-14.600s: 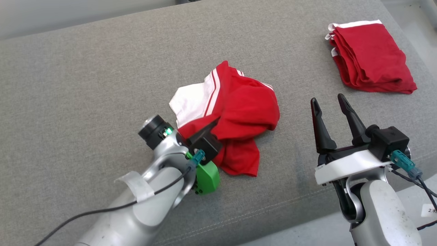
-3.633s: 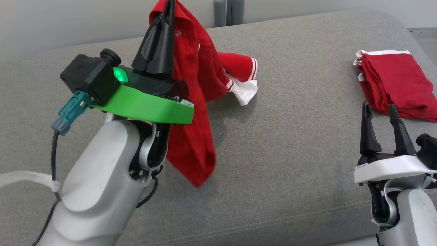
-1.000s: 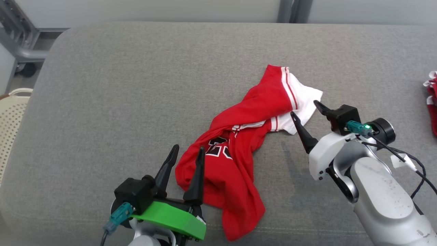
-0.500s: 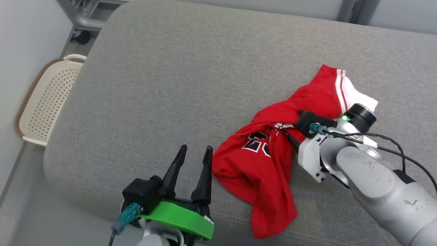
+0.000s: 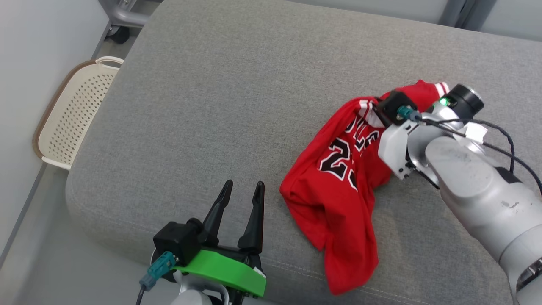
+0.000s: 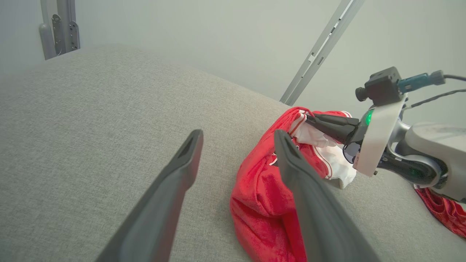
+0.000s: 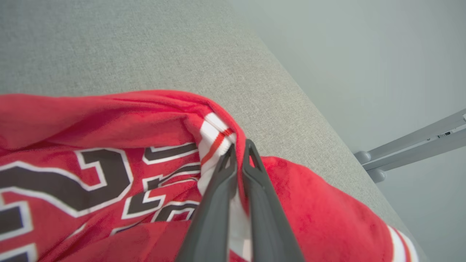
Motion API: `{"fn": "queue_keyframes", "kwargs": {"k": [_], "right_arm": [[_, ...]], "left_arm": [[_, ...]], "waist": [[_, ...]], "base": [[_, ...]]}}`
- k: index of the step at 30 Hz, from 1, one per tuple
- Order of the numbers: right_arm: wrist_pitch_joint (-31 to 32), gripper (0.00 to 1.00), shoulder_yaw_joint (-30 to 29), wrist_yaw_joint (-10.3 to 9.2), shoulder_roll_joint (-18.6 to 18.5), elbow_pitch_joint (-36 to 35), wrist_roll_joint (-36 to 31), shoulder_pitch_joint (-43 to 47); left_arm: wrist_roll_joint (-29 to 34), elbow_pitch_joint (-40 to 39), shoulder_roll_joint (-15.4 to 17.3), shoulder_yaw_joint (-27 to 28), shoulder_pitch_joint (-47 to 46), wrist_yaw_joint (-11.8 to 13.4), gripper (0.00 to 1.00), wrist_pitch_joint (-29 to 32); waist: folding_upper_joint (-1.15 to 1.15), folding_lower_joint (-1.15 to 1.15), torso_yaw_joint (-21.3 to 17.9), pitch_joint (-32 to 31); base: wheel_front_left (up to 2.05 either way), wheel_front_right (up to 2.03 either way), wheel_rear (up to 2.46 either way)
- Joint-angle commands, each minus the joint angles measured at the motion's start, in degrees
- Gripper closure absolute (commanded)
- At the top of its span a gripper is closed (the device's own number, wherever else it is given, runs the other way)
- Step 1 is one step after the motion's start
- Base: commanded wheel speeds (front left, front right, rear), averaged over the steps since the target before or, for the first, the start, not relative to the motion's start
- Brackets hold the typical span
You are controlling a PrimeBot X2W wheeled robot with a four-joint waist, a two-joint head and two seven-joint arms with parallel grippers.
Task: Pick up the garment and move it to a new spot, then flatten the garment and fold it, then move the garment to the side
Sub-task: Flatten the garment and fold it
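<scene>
Red numbered basketball jersey [image 5: 338, 186] is lying crumpled right of centre on the grey fabric cushion [image 5: 237, 84], with the right gripper [image 7: 240, 151] clamping closed jaws on its striped trim and the left gripper [image 5: 242, 190] waiting open-jawed below, so flattening is likely starting, needing an outward pull.

I read the jersey [image 5: 338, 182] as soft matt red cloth, slightly fuzzy; cushion [image 5: 233, 106] coarse grey woven fabric, matt; left gripper [image 5: 244, 183] matt dark plastic on a smooth green plastic mount [image 5: 220, 271]; basket [image 5: 72, 123] smooth cream perforated plastic.
</scene>
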Motion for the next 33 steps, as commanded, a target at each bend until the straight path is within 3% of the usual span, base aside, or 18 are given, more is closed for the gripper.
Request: {"fn": "queue_keyframes", "kwargs": {"k": [1,11,18,24,25,26,33], "right_arm": [[-0.7,1.00,-0.9,-0.10,0.3,0.7,0.2,-1.6],[-0.1,1.00,-9.4,-0.10,-1.2,8.6,-4.1,-14.0],[1.3,1.00,-15.0,-0.10,-4.4,14.8,-7.2,-16.8],[-1.1,1.00,-21.3,-0.10,-5.6,16.6,-10.0,-16.7],[-1.7,0.68,-22.7,-0.10,-5.7,16.7,-10.6,-16.6],[-2.6,0.00,-23.6,-0.10,-5.4,16.7,-11.3,-16.4],[-5.3,0.00,-28.1,-0.10,-2.7,16.6,-14.1,-15.3]], "left_arm": [[0.2,0.1,0.0,0.1,0.1,-0.4,0.00,-0.4],[0.9,0.9,-0.7,-1.2,-1.1,-1.0,0.00,-0.4],[1.0,1.5,-1.2,-1.8,-1.4,-1.5,0.00,-0.5],[1.2,2.2,-1.8,-2.6,-2.0,-2.1,0.00,-0.5],[1.2,2.3,-1.9,-2.8,-2.1,-2.3,0.00,-0.5],[1.2,2.5,-2.0,-3.0,-2.3,-2.4,0.00,-0.5],[1.3,3.2,-2.3,-3.0,-2.5,-2.3,0.00,-0.6]], "waist": [[0.00,0.00,-0.8,0.0],[0.00,0.00,-2.3,0.2],[0.00,0.00,-1.4,1.1],[0.00,0.00,-1.1,2.2],[0.00,0.00,-1.1,2.3],[0.00,0.00,-1.2,2.5],[0.00,0.00,-2.5,2.5]], "base": [[0.00,0.00,0.00],[0.00,0.00,0.00],[0.00,0.00,0.00],[0.00,0.00,0.00],[0.00,0.00,0.00],[0.00,0.00,0.00],[0.00,0.00,0.00]]}}
